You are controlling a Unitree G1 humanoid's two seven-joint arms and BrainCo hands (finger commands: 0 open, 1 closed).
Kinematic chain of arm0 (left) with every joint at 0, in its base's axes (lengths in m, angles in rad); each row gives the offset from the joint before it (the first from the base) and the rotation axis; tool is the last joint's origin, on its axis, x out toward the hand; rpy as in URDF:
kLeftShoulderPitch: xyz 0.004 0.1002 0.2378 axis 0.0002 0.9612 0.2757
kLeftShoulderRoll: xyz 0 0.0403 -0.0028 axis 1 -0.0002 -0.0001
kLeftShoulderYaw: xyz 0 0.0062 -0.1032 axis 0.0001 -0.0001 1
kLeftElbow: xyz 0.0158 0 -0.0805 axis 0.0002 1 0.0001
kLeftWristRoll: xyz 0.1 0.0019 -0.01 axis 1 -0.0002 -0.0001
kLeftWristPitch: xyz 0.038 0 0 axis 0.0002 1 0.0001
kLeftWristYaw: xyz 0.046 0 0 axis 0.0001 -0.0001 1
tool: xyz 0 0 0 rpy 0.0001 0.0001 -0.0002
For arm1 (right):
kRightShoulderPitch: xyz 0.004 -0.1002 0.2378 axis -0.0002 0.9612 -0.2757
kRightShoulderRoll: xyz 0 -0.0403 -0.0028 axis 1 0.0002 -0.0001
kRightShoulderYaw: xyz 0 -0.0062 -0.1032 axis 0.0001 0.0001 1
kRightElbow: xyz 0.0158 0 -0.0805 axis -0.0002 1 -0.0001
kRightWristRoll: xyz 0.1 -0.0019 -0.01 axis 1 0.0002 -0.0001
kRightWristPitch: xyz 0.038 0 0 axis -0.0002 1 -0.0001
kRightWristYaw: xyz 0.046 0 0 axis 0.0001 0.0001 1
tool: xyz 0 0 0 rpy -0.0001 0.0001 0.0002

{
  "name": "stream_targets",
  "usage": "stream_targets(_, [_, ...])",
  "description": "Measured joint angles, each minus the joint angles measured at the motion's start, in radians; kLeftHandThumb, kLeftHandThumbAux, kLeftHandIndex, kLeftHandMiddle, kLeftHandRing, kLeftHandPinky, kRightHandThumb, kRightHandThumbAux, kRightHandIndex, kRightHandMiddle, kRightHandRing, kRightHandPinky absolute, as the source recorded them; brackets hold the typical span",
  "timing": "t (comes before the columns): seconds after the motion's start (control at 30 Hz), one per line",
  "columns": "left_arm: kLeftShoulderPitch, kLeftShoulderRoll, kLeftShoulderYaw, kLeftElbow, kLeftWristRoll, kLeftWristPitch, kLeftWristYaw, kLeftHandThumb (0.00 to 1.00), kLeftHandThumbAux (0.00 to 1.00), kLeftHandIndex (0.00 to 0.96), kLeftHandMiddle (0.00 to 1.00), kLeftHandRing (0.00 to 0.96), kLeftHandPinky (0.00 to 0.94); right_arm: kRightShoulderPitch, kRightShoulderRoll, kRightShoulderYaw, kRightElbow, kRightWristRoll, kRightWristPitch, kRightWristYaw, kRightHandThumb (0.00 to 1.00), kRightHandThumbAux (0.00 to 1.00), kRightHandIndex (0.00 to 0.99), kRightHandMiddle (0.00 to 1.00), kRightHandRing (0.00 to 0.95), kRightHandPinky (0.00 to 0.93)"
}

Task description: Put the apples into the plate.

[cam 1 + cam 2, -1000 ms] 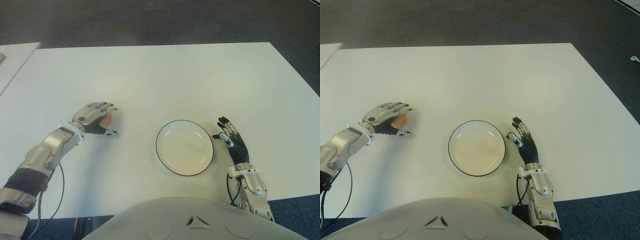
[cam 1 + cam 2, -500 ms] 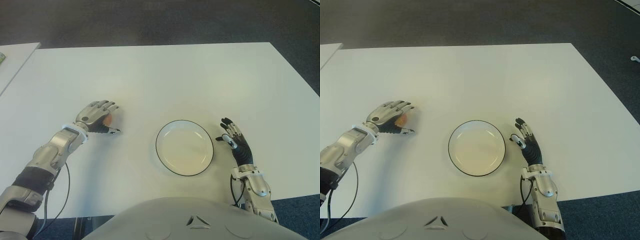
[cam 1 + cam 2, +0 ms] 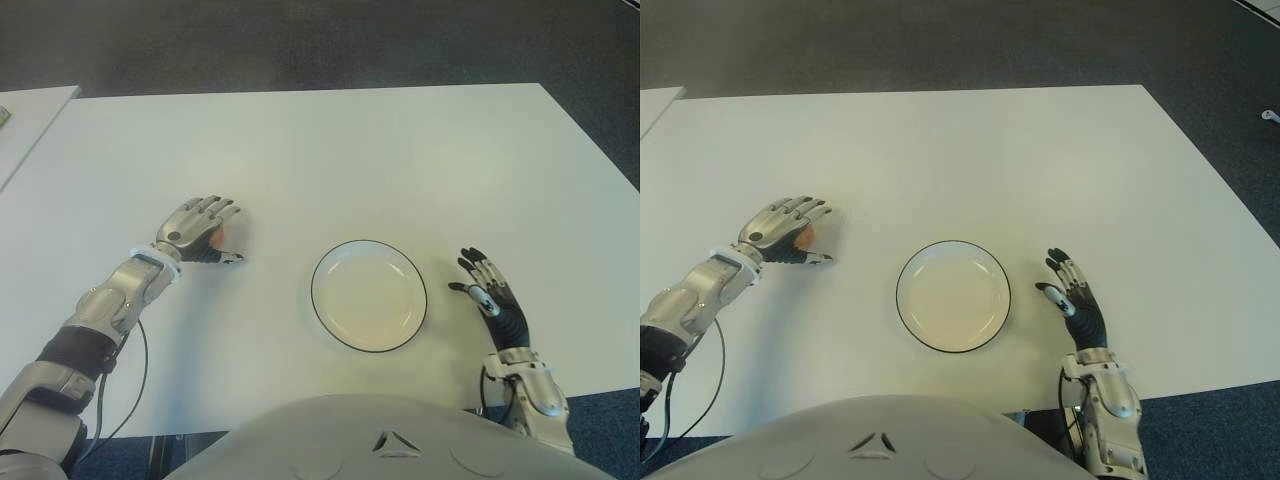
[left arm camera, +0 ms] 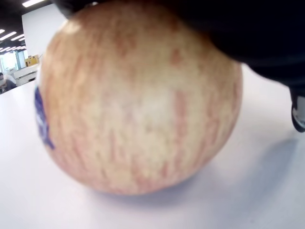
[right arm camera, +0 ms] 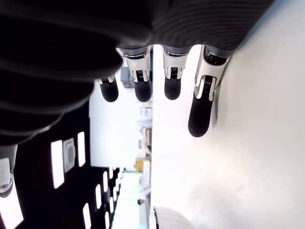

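Observation:
A red-yellow streaked apple [image 4: 138,95] with a blue sticker sits on the white table [image 3: 380,150], left of the plate. My left hand [image 3: 210,226] arches over it, fingers extended across its top and the thumb low on the near side; the wrist view shows the apple still resting on the table under the palm. Only a sliver of the apple [image 3: 806,237] shows beneath the fingers in the eye views. The white plate [image 3: 368,300] with a dark rim lies near the front middle and holds nothing. My right hand [image 3: 488,298] shows right of the plate, fingers spread, holding nothing.
A second white table's corner [image 3: 30,110] shows at the far left. Dark carpet lies beyond the far edge [image 3: 300,40] and off the right side. A cable [image 3: 130,370] hangs from my left forearm near the front edge.
My right hand has drawn back toward the near edge and to the right, away from the plate. My left hand has edged forward and right over the apple.

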Motion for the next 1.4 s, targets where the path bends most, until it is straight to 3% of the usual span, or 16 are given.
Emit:
stream_targets(0.2, [-0.036, -0.021, -0.037, 0.040, 0.028, 0.012, 0.033, 0.227, 0.328, 0.000, 0.000, 0.000, 0.001, 0.013, -0.024, -0.035, 0.002, 0.042, 0.009, 0.053, 0.079, 0.479, 0.000, 0.000, 0.000, 0.000])
stream_targets(0.5, [-0.136, -0.054, -0.100, 0.231, 0.047, -0.002, 0.166, 0.248, 0.347, 0.000, 0.000, 0.000, 0.006, 0.018, -0.069, -0.097, 0.042, 0.081, -0.016, 0.138, 0.061, 0.482, 0.000, 0.000, 0.000, 0.000])
stream_targets(0.97, [-0.176, -0.056, -0.170, 0.310, 0.048, 0.000, 0.264, 0.256, 0.393, 0.010, 0.000, 0.000, 0.016, 0.045, -0.104, -0.189, 0.071, 0.154, -0.010, 0.234, 0.056, 0.486, 0.000, 0.000, 0.000, 0.000])
stream_targets(1.27, [-0.224, -0.056, -0.227, 0.413, 0.048, -0.021, 0.360, 0.360, 0.457, 0.088, 0.061, 0.043, 0.097, 0.044, -0.121, -0.235, 0.099, 0.201, 0.003, 0.289, 0.041, 0.493, 0.000, 0.000, 0.000, 0.000])
stream_targets(1.4, [-0.239, -0.055, -0.249, 0.438, 0.048, -0.029, 0.382, 0.450, 0.457, 0.136, 0.113, 0.095, 0.159, 0.041, -0.122, -0.244, 0.113, 0.213, 0.003, 0.306, 0.041, 0.505, 0.000, 0.000, 0.000, 0.016])
